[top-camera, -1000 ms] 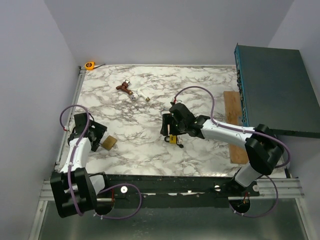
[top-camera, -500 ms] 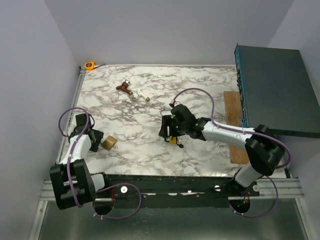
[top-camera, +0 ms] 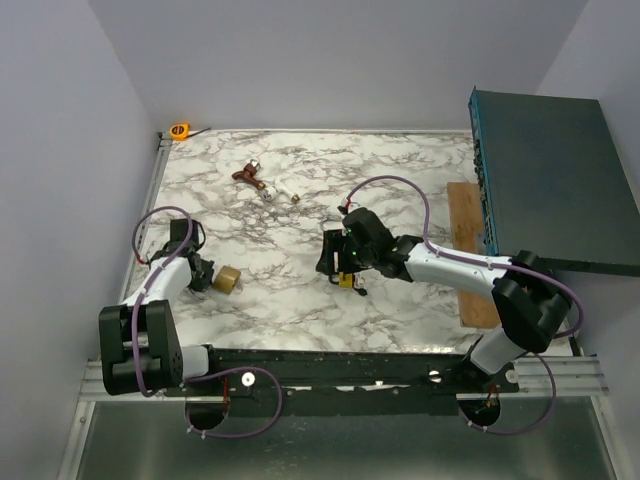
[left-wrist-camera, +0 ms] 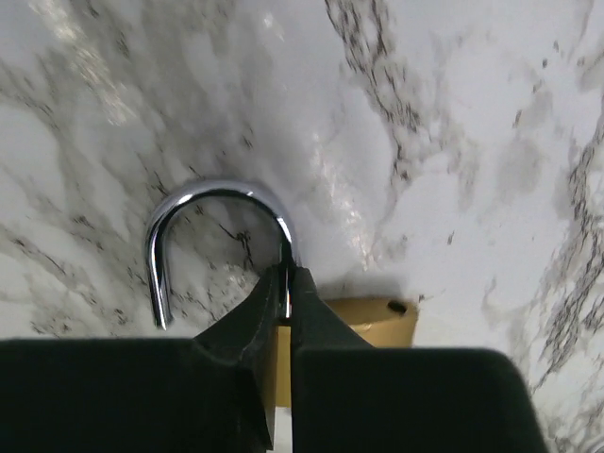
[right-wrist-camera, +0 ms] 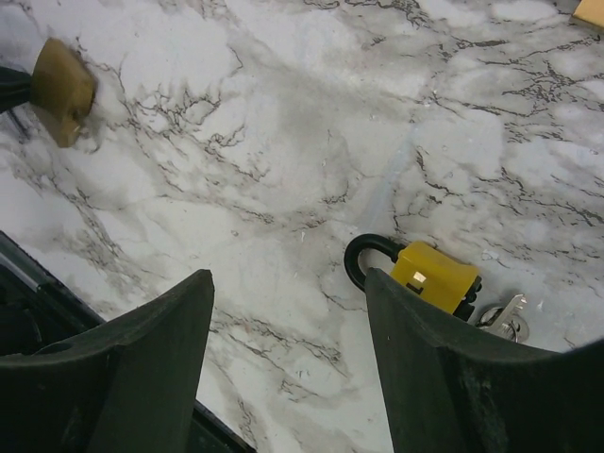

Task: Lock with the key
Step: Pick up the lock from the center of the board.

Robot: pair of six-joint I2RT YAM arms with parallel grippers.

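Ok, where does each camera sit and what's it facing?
Top: above and behind the bases, looking down at the table; both arms show.
Left wrist: above the left gripper, facing the brass padlock; fingers pinch its shackle.
Right wrist: above the right gripper, facing the yellow padlock; open fingers show.
Shared: all three show the brass padlock.

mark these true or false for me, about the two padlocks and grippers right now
1. The left gripper is pinched on the shackle of the brass padlock. True.
2. That shackle is clicked shut. False: one end hangs free, outside the body.
3. The right gripper is open by the yellow padlock. True.
4. The right gripper holds the key. False: the key lies beside the yellow padlock, ungripped.
5. The tape measure sits at the near right corner. False: it is at the far left corner.
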